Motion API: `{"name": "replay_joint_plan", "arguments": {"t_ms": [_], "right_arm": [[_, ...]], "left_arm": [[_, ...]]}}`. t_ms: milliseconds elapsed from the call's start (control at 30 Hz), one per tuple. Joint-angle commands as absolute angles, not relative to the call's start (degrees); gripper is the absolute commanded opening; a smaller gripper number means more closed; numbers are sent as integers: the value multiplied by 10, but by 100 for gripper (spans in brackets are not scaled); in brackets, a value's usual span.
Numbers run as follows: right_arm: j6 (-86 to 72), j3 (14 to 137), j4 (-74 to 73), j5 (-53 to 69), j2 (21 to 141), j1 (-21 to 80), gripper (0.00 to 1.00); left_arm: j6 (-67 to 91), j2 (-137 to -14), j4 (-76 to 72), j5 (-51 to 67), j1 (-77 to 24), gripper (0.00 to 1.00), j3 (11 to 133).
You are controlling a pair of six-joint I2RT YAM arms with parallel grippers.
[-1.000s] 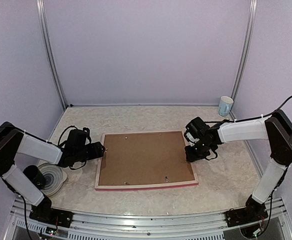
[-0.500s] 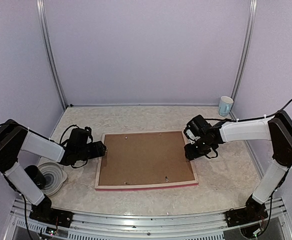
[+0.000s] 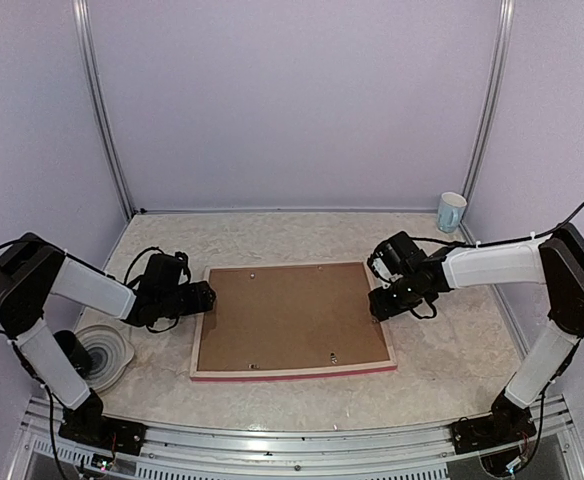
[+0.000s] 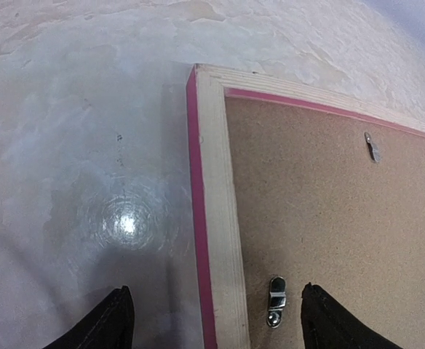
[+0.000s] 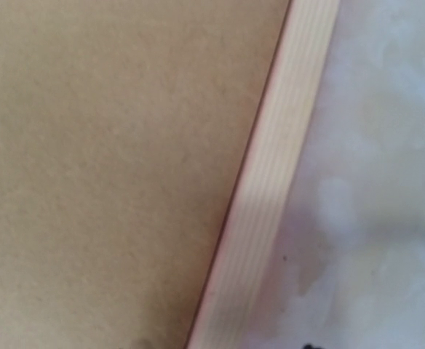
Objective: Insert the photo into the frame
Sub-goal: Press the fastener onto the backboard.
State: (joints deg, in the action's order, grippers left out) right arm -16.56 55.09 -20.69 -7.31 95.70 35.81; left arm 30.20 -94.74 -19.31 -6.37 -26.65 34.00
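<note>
The frame (image 3: 292, 373) lay face down mid-table, the brown backing board (image 3: 287, 315) seated in it. The photo was nowhere visible, perhaps already under the board; turning the clips (image 4: 276, 299) looked left to do. The left gripper (image 4: 216, 320) stood apart, astride the frame's left rail. The right gripper (image 3: 380, 300) sat at the right rail, its jaws part open.

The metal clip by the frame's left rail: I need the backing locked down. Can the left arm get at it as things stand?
Probably yes. The left gripper hangs open just above the clip. The clip lies uncovered at the edge of the backing board, beside the frame.
</note>
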Motion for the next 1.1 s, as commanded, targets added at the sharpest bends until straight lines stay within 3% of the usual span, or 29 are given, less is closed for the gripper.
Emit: {"name": "replay_joint_plan", "arguments": {"t_ms": [0, 733, 1067], "right_arm": [[-164, 542, -190, -72, 940, 354, 52], [-151, 553, -190, -72, 948, 354, 53], [-133, 551, -180, -61, 943, 354, 53]], "left_arm": [[291, -972, -185, -57, -264, 77, 360], [254, -991, -83, -150, -309, 69, 415], [271, -1021, -72, -159, -311, 57, 429]]}}
